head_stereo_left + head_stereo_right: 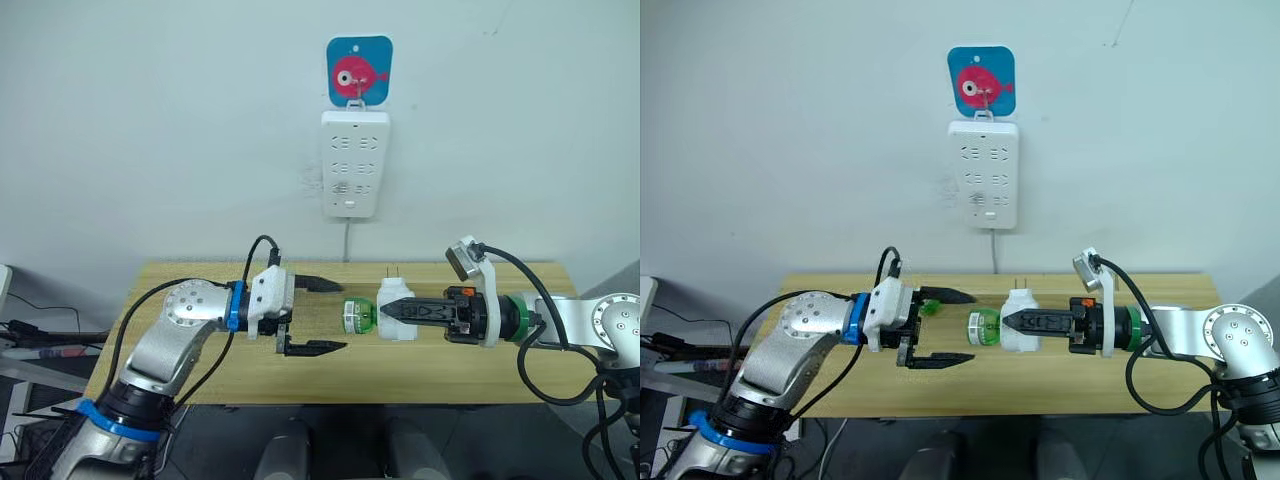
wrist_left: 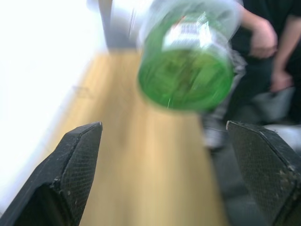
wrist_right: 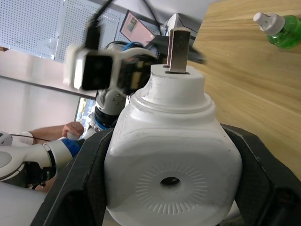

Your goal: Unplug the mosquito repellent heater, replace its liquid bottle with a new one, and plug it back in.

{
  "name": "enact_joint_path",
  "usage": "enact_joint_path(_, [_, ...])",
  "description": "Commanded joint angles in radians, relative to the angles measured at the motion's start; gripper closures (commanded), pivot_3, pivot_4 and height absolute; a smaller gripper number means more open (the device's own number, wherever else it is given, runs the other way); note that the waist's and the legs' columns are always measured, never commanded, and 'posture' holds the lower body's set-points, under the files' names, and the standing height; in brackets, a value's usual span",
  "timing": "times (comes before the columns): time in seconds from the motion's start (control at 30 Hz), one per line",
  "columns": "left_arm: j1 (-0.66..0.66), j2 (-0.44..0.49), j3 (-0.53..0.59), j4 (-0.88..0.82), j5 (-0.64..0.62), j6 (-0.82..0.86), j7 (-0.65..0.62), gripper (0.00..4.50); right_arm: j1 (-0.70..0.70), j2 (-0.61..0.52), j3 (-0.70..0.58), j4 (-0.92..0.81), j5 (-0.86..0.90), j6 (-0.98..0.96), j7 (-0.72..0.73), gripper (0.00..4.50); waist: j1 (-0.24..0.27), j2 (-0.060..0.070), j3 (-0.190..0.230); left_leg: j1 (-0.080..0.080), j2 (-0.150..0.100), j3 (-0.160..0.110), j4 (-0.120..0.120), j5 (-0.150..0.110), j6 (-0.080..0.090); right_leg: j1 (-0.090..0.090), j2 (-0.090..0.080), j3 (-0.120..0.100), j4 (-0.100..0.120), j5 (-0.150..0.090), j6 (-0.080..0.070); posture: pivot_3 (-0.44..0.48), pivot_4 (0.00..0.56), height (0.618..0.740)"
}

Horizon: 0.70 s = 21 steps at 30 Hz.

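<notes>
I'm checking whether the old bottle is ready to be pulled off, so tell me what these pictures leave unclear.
- Left wrist view: the green bottle is blurred; its label cannot be read.
- Head views: the right gripper covers the mosquito repellent heater where the bottle joins it.
- Right wrist view: the heater hides that bottle.
- Left gripper: open, level with the bottle; its distance from it cannot be judged.

The mosquito repellent heater (image 3: 171,155) is smooth white plastic with a soft sheen and two dull metal prongs (image 3: 178,44). Its bottle (image 2: 186,70) is translucent green plastic, glossy. The counter (image 1: 200,372) is pale, matt wood grain. The left tool's fingers (image 2: 77,162) are black with a fine cross-hatched, rough texture.
</notes>
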Motion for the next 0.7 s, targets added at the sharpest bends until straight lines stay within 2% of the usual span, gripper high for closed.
enact_joint_path(0.03, [0.005,-0.043,0.039,-0.012,0.003,-0.166,0.006,0.03,-0.011,-0.002,-0.027,-0.025,0.025,-0.005,0.008,1.5,0.002,0.0,0.0,0.0,0.0,0.0,0.0,0.0,0.0,0.0,0.0,0.0,0.0,0.0,0.0,0.075,0.175,0.732])
enact_joint_path(0.3, [-0.028,-0.091,-0.01,0.07,0.072,-0.328,-0.006,0.03,-0.016,-0.002,-0.028,-0.027,0.025,-0.004,0.007,1.5,0.001,0.0,0.0,0.0,-0.001,0.0,0.001,0.0,0.0,0.0,0.002,0.0,0.001,0.0,0.0,0.071,0.174,0.732])
enact_joint_path(0.4, [-0.046,-0.106,-0.02,0.116,0.097,-0.362,0.008,0.6,-0.016,-0.003,-0.03,-0.03,0.025,-0.004,0.007,1.5,0.0,0.0,0.0,0.0,-0.001,0.0,0.0,0.0,0.0,0.0,0.003,0.0,0.001,0.0,0.0,0.066,0.172,0.732])
enact_joint_path(0.57, [-0.059,-0.123,-0.015,0.114,0.074,-0.346,0.027,2.13,-0.014,-0.002,-0.034,-0.033,0.025,-0.007,0.005,1.5,-0.002,0.0,0.0,0.0,-0.001,0.0,0.0,0.0,0.0,0.0,0.003,0.0,0.001,0.0,0.0,0.064,0.171,0.732])
enact_joint_path(0.6, [-0.064,-0.12,-0.009,0.101,0.062,-0.323,0.031,2.27,-0.013,-0.003,-0.035,-0.034,0.025,-0.006,0.005,1.5,-0.002,0.0,0.0,0.0,-0.001,0.0,0.0,0.0,0.0,0.0,0.003,0.0,0.001,0.0,0.0,0.064,0.171,0.732])
enact_joint_path(0.67, [-0.078,-0.101,-0.004,0.061,0.028,-0.245,0.023,2.27,-0.009,-0.004,-0.038,-0.037,0.025,-0.007,0.004,1.5,-0.002,0.0,0.0,0.0,-0.001,0.0,0.0,0.0,0.0,0.0,0.003,-0.001,0.001,0.0,0.0,0.066,0.172,0.732])
enact_joint_path(0.7, [-0.085,-0.076,-0.009,0.033,0.006,-0.142,0.02,2.27,-0.007,-0.006,-0.039,-0.037,0.025,-0.006,0.005,1.5,-0.003,0.0,0.0,0.0,-0.001,0.0,0.001,0.0,0.0,0.0,0.003,-0.001,0.001,0.0,0.0,0.068,0.172,0.732])
